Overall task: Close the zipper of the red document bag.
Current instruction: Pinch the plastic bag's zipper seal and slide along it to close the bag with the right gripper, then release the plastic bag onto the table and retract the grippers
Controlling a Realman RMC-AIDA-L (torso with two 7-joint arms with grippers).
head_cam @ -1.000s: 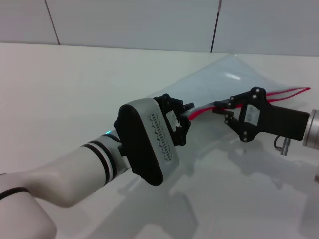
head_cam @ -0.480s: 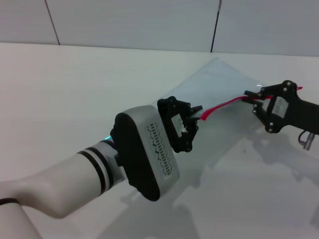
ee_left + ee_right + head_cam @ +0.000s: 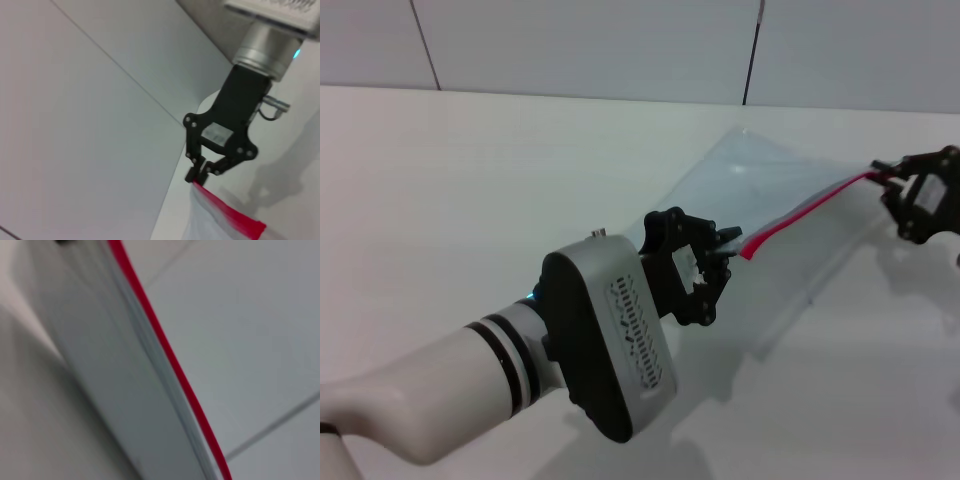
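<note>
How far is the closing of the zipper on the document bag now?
Nearly done, it seems. The zipper runs as one red line along the edge of the document bag. In hand: the left gripper clamps the near end, and the right gripper is shut on the far end, presumably at the slider. Left: confirming full closure and letting go.

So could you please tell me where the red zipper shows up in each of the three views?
Head view: the zipper runs from the left hand to the right hand at the right edge.
Left wrist view: its red end shows at the bottom, below the right hand.
Right wrist view: a red line crosses diagonally.
Shared landmark: the red document bag.
</note>
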